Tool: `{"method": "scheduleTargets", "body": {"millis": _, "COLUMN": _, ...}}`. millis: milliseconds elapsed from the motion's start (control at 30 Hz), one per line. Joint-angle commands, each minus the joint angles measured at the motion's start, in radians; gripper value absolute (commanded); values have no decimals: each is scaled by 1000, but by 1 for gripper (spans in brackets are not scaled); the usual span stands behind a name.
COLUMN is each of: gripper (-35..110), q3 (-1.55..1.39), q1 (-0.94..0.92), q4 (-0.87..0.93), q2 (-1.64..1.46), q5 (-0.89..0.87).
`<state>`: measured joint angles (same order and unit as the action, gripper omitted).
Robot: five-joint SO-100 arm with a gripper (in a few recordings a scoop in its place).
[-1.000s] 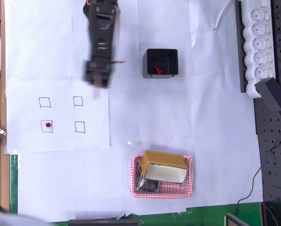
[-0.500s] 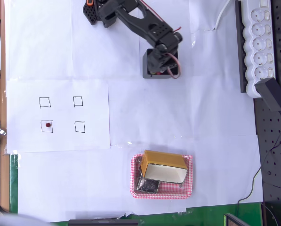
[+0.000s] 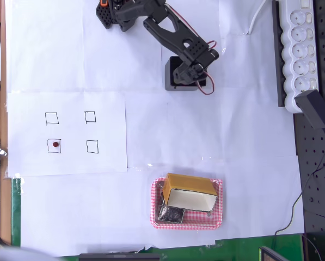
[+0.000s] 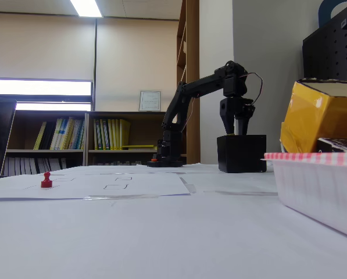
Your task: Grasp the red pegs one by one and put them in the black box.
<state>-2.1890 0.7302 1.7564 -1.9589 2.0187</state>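
White paper covers the counter (image 3: 167, 141). Red-checked tray (image 3: 219, 215) at lower centre of the overhead view holds a yellow-and-white cardboard box (image 3: 189, 191). White power strip (image 3: 298, 51) along the upper right edge. A sheet with four drawn squares (image 3: 72, 132) sits at left. Nothing lies between that sheet and the black box (image 3: 171, 73) at upper centre.

One red peg (image 3: 55, 144) in the lower-left square; in the fixed view (image 4: 46, 180) it stands upright, long axis vertical, knob on top.

Arm reaches from its base (image 3: 110, 11) at top, diagonally toward the box. Jaws (image 4: 235, 131) point straight down just above the box's rim (image 4: 241, 153). Whether they hold anything: cannot tell.

Against half a second earlier, the wrist sits slightly further right over the box; peg, tray and power strip are unmoved.
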Motion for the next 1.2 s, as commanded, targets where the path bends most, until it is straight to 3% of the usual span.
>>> {"method": "scheduleTargets", "body": {"millis": 0, "gripper": 16, "q3": -91, "q1": 28, "q4": 46, "q2": 67, "q5": 17}}
{"method": "scheduleTargets", "body": {"millis": 300, "gripper": 21, "q3": -193, "q1": -58, "q4": 43, "q2": 360, "q5": -14}}
{"method": "scheduleTargets", "body": {"millis": 400, "gripper": 21, "q3": -196, "q1": -187, "q4": -2, "q2": 502, "q5": -37}}
{"method": "scheduleTargets", "body": {"millis": 467, "gripper": 20, "q3": -41, "q1": -325, "q4": -64, "q2": 606, "q5": -126}}
{"method": "scheduleTargets", "body": {"millis": 533, "gripper": 18, "q3": 213, "q1": -512, "q4": -206, "q2": 695, "q5": -245}}
{"method": "scheduleTargets", "body": {"millis": 667, "gripper": 18, "q3": 784, "q1": -896, "q4": -660, "q2": 779, "q5": -543}}
{"method": "scheduleTargets", "body": {"millis": 833, "gripper": 17, "q3": 1127, "q1": -1207, "q4": -1170, "q2": 649, "q5": -815}}
{"method": "scheduleTargets", "body": {"millis": 933, "gripper": 17, "q3": 1141, "q1": -1282, "q4": -1419, "q2": 469, "q5": -841}}
{"method": "scheduleTargets", "body": {"millis": 1167, "gripper": 19, "q3": 980, "q1": -1290, "q4": -1861, "q2": 86, "q5": -695}}
